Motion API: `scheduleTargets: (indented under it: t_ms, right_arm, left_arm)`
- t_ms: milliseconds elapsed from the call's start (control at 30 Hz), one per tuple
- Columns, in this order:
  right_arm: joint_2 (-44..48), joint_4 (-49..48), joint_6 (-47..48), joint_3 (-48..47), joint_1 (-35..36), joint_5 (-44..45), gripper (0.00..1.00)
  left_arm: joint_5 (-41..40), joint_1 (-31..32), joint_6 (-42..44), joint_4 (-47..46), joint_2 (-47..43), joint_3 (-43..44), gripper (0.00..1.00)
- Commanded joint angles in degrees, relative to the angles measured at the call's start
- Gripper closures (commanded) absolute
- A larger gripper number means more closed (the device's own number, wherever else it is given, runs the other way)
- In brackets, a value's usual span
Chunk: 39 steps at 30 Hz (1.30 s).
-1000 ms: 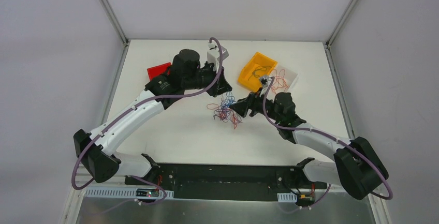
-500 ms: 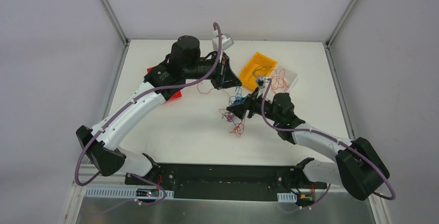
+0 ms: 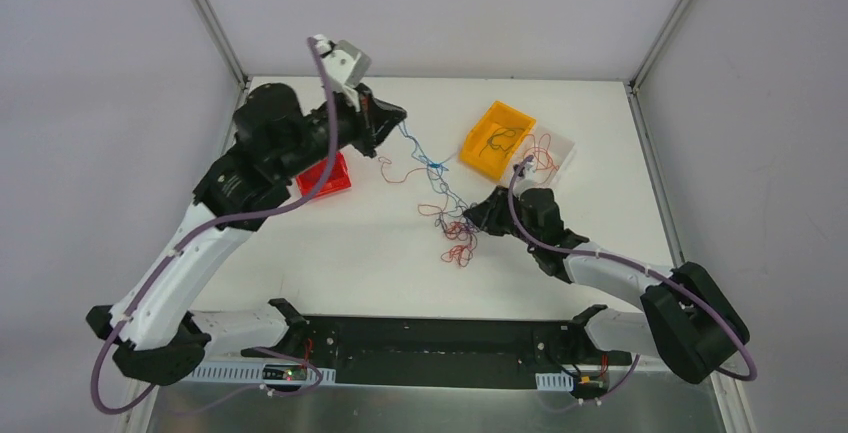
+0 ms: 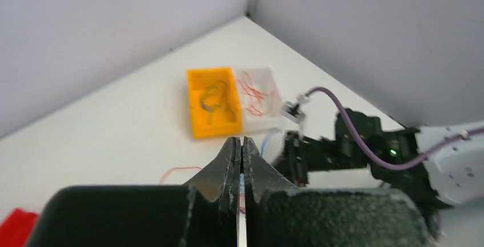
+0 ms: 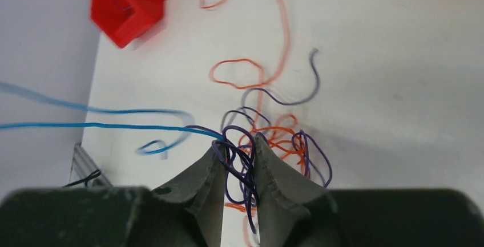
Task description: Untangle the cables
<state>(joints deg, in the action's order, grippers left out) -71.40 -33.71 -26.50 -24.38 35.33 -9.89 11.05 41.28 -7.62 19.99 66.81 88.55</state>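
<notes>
Your left gripper (image 3: 398, 118) is raised over the far left part of the table (image 3: 340, 263). Its jaws are pressed together on a blue strand (image 3: 428, 161). In the left wrist view you see a bit of blue between the closed fingers (image 4: 225, 167). This strand runs stretched from there down to the cables (image 3: 455, 238), a loose tangle of red, orange and dark wires near the middle of the table.

Your right gripper (image 3: 472, 221) is low, just at the right side of this tangle. Its jaws stand narrow, with dark purple loops in the gap. Whether they already press the wires, I cannot tell.

Open white surface lies between the tangle and the near edge. The red bin (image 3: 325, 175) sits to the left, beside the left arm. The orange bin (image 3: 497, 136) and the clear bin (image 3: 557, 153) stand beyond the right gripper, towards the far edge.

Only the top view shows you the whole stretched strand. Only the right wrist view shows the gap between the right jaws.
</notes>
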Motion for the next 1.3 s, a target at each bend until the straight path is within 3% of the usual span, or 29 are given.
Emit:
scheduleTargets:
  t_ms: [0, 133, 333, 367, 533, 633, 767, 1033, 1200, 1267]
  right_arm:
    - [5.9, 13.2, -7.1, 3.2, -3.1, 12.9, 0.75]
    - [10.2, 20.0, -8.9, 4.5, -5.0, 15.9, 0.73]
    - [16.1, 27.3, -7.1, 3.0, -5.6, 21.3, 0.7]
    - [16.8, 28.0, -6.0, 2.4, -5.7, 20.7, 0.66]
    - [19.2, 28.9, -0.2, -0.9, -5.6, 15.4, 0.29]
    - [19.3, 29.7, 2.7, -3.4, -5.6, 12.6, 0.2]
    - [19.4, 27.8, 6.7, -6.1, -5.5, 5.6, 0.16]
    - [19.6, 20.2, 9.0, -8.7, -5.6, 1.1, 0.14]
    - [15.7, 13.2, 11.2, -11.0, -3.8, -14.0, 0.11]
    - [14.4, 11.2, 12.2, -12.0, -2.4, -14.4, 0.11]
  left_arm:
    - [-17.1, 0.2, 7.8, -1.9, -7.0, -0.7, 1.0]
    - [-23.5, 0.2, 10.8, -2.1, -9.3, -4.5, 1.0]
    - [-22.1, 0.2, 9.9, -2.2, -8.6, -8.3, 1.0]
    - [-21.0, 0.2, 9.6, -2.1, -8.5, -8.8, 1.0]
    - [-15.3, 0.2, 8.5, -2.2, -7.1, -9.8, 1.0]
    - [-13.1, 0.2, 8.5, -2.2, -6.5, -9.5, 1.0]
    - [-9.9, 0.2, 7.9, -2.5, -5.5, -8.9, 1.0]
    - [-0.9, 0.2, 5.7, -4.1, -1.6, -7.6, 1.0]
    - [2.2, 0.3, 5.1, -4.3, -0.4, -6.6, 1.0]
    - [2.4, 0.3, 5.0, -4.6, -0.4, -6.5, 1.0]
